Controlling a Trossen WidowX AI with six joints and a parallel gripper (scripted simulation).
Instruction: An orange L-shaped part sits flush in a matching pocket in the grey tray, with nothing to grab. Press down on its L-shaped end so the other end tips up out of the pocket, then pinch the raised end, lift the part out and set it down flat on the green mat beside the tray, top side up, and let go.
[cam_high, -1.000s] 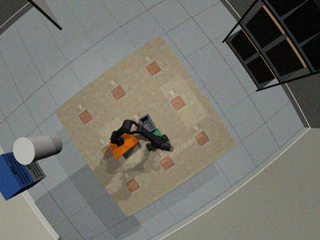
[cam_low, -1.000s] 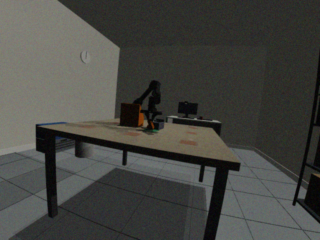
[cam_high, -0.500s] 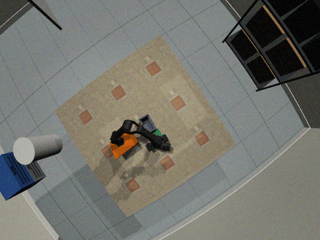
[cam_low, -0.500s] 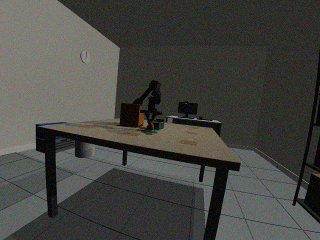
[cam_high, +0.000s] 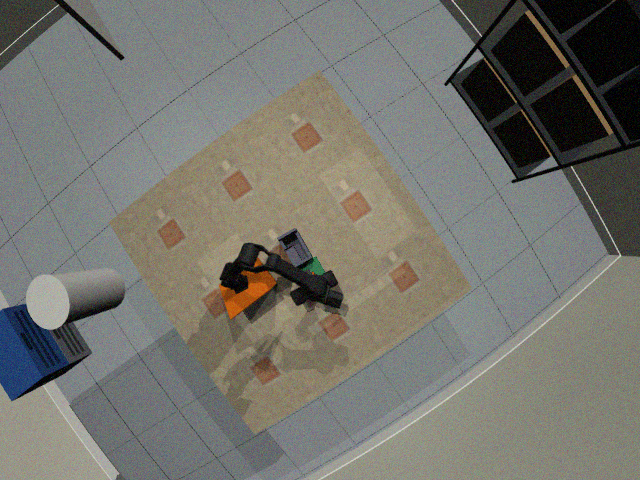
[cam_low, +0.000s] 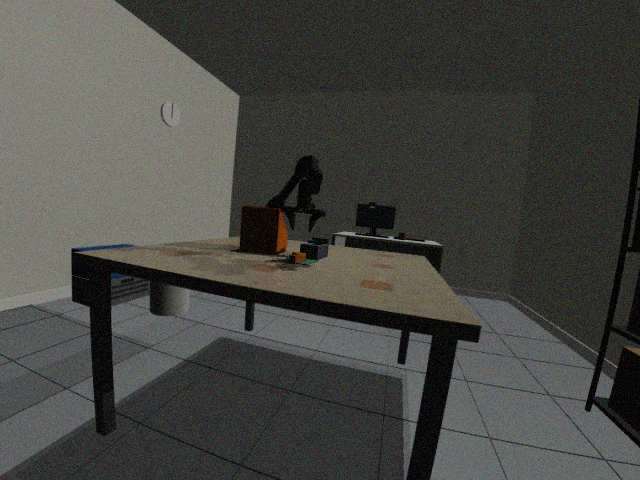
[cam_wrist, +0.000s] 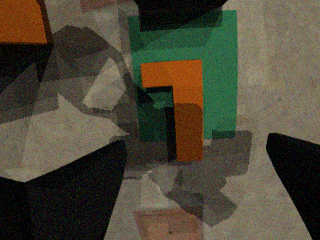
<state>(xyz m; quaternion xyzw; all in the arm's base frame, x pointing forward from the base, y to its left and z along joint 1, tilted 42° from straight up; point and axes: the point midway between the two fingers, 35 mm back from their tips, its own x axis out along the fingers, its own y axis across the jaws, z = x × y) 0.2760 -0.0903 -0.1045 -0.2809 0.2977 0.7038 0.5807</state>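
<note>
The orange L-shaped part (cam_low: 297, 257) (cam_wrist: 188, 120) lies flat on the green mat (cam_high: 316, 265) (cam_low: 310, 262) (cam_wrist: 222, 90), its L-shaped end over the mat and its straight end reaching past the mat's edge in the wrist view. Which face is up is hard to tell. The grey tray (cam_high: 295, 250) (cam_low: 313, 252) stands beside the mat, with no orange part showing in it. My gripper (cam_low: 302, 229) (cam_wrist: 198, 145) is open and empty, above the part and clear of it. In the top view the arm hides the fingertips and most of the part.
A large orange block (cam_high: 248, 291) (cam_low: 261, 229) (cam_wrist: 22, 20) with a sloping face stands on the table close to the arm, on the other side of the mat from the open table. The arm reaches past it. Reddish squares are marked on the table top.
</note>
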